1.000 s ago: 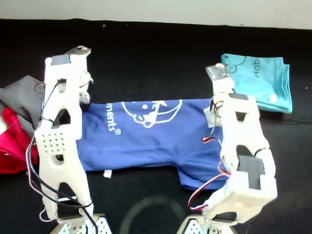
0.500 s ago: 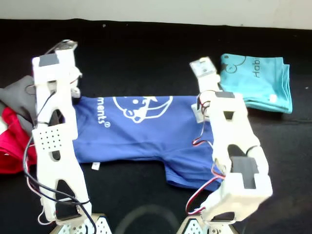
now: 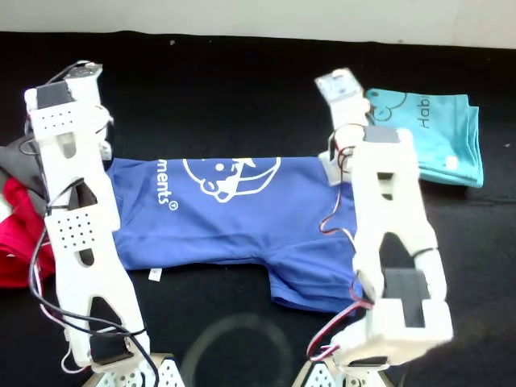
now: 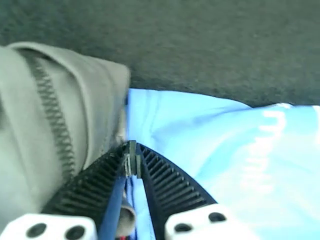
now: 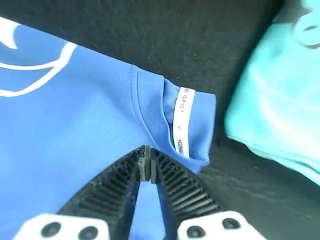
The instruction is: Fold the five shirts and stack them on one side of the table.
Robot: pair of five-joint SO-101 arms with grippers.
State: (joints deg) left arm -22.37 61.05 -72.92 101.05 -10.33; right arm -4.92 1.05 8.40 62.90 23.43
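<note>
left tool [image 4: 131, 159] clamped on blue shirt [image 3: 234, 218] left edge | right tool [image 5: 146, 164] clamped on its right edge | shirt flat, middle of bench [image 3: 226, 89] | folded teal shirt [image 3: 435, 141] far right | grey shirt [image 3: 16, 161], red shirt [image 3: 20, 242] at left

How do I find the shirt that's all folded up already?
On the black table, look past the blue shirt spread flat in the middle to the far right side. There lies the turquoise shirt, folded into a neat rectangle. The grey garment and red shirt on the left are crumpled instead.
</note>
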